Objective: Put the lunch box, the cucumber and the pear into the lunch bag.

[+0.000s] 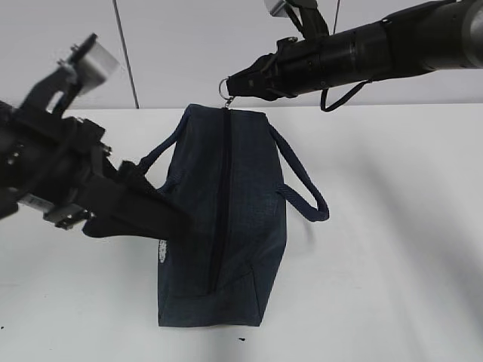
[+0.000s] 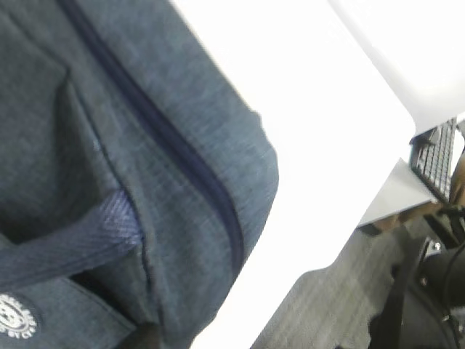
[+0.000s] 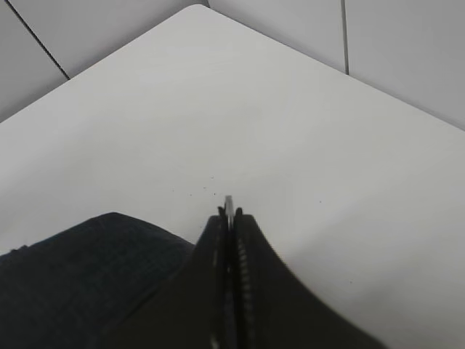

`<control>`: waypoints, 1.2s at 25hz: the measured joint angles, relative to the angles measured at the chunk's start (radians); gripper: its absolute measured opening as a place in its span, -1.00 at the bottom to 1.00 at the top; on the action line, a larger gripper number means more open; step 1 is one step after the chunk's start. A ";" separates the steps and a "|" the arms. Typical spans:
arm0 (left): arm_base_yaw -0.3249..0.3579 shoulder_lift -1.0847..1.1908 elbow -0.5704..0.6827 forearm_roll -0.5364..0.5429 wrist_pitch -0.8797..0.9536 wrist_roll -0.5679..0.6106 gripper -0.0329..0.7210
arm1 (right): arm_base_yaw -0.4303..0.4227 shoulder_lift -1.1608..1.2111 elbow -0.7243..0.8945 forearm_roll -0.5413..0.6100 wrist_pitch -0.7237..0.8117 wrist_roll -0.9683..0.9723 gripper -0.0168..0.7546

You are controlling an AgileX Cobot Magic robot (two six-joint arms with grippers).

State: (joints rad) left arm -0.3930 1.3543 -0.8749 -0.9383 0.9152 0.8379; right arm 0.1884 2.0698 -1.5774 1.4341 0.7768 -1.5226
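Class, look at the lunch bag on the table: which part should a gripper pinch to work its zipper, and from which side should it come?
Pinch the silver ring pull at the far end of the lunch bag, coming from the right. The ring stands clear of the fabric at the end of the zipper, so thin fingertips can close on it edgewise. The right gripper is shut on it this way; the left gripper is moving, open, by the bag's side.

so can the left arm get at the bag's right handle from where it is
Probably not directly. The left pincer is in the air near the lunch bag's left side, so the bag's body lies between it and the right handle; it would have to reach over.
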 joint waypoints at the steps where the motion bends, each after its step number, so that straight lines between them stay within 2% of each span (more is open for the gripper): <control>1: 0.004 -0.026 0.000 0.000 -0.001 -0.012 0.23 | 0.000 0.000 0.000 0.000 0.000 0.000 -0.94; 5: 0.005 -0.096 -0.013 0.000 -0.066 -0.074 0.24 | -0.001 0.000 0.000 -0.001 0.000 0.000 -0.94; 11: 0.005 -0.081 -0.105 0.000 -0.191 -0.159 0.24 | -0.001 0.000 0.000 -0.001 0.004 0.006 -0.94; 21: 0.016 0.197 -0.290 0.033 -0.248 -0.210 0.24 | -0.002 0.000 0.000 -0.001 0.019 0.019 -0.94; 30: 0.090 0.347 -0.397 0.033 -0.256 -0.221 0.24 | -0.002 0.000 0.000 -0.001 0.022 0.030 -0.94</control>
State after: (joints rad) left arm -0.3034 1.7016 -1.2720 -0.9051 0.6595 0.6170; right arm 0.1862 2.0698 -1.5774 1.4333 0.7989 -1.4923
